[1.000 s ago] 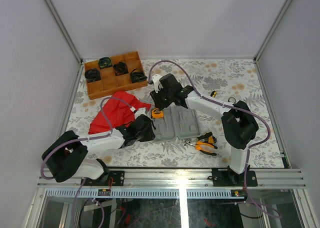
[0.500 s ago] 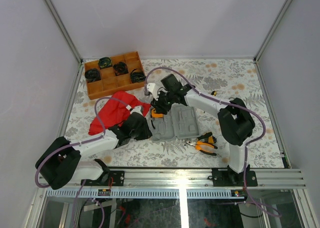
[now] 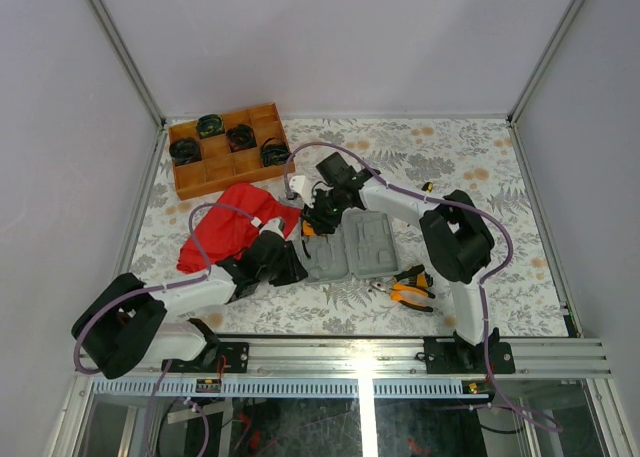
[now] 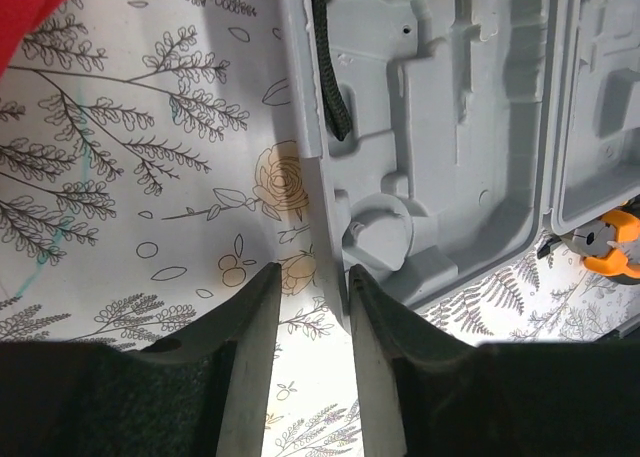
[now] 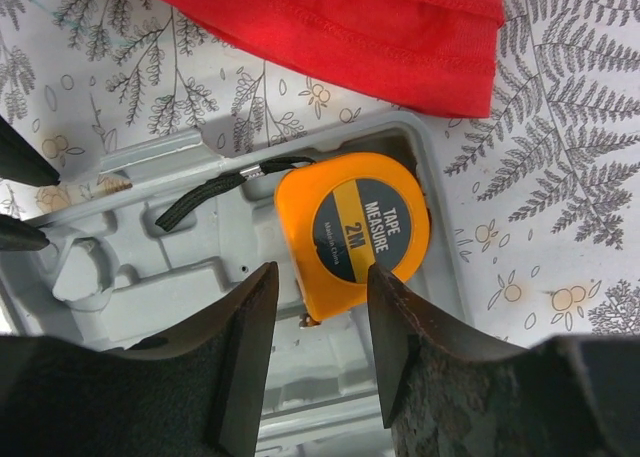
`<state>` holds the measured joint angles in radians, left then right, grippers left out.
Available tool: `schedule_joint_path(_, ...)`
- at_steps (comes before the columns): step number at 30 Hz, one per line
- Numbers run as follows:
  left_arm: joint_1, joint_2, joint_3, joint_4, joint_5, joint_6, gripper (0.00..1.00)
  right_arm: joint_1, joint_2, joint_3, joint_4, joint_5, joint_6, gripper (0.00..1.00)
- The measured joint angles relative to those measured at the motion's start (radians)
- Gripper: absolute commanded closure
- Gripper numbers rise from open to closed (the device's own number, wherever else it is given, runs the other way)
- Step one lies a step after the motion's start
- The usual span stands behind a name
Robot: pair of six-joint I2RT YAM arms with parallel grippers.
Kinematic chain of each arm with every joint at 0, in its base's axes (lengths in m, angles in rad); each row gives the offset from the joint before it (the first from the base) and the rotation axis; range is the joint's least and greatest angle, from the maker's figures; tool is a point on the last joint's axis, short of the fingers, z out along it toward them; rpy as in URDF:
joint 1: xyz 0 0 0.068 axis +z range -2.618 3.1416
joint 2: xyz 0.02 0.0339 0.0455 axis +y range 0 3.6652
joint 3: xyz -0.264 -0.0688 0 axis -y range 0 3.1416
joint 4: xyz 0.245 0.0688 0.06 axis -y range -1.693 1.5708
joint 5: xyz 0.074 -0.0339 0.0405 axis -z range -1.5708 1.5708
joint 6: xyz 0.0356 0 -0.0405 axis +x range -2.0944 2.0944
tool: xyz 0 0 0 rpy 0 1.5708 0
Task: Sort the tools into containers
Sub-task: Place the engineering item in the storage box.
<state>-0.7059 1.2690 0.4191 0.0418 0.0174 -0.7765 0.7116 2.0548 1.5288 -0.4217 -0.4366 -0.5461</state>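
Tape measure (image 5: 350, 232): lies flat and face up in a corner recess of the case (image 5: 190, 267), at the end nearest the red cloth (image 5: 380, 27). Its black strap (image 5: 205, 197) trails along the moulded channel beside it.
Reason for position: the recess walls close in on the body on two sides, so the tool looks seated rather than merely dropped in.
Right gripper (image 5: 322, 275): hangs directly over the tape measure with its jaws apart. The gap is narrower than the flat-lying body, so nothing is grasped and the tool is judged released.
Left gripper (image 4: 312, 277): sits at the case's near-left corner, jaws partly apart and astride the rim. Tablecloth shows between one finger and the rim, so no clamp is seen.
Reason for hold: judged a brace that stops the light case sliding while the other arm loads it.
Case: lies open with both halves flat on the table (image 3: 470, 157). The other recesses in view are vacant.
Remaining tools: the pliers (image 3: 410, 287) lie just beside the case's near-right corner. The stubby piece (image 3: 427, 188) lies apart on the far side. The screwdrivers cannot be picked out with certainty.
Wooden tray (image 3: 232, 177): stands at the far left and holds black coiled bundles.
Right wrist view only: the tape measure's label and its fit in the recess.
Left wrist view only: the rim between the fingers.
Top view only: both arms meeting at the case's left end.
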Motion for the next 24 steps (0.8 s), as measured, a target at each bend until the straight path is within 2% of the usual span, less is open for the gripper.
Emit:
schedule_joint_path(10,0.000,0.007,-0.045,0.092,-0.003,-0.069,0.71,0.011,0.024,0.028,-0.007,0.037,-0.007,0.54)
schedule_joint_path(24,0.001,0.027,-0.046,0.123,-0.002,-0.082,0.72,0.052,0.068,0.094,-0.035,0.116,-0.033,0.55)
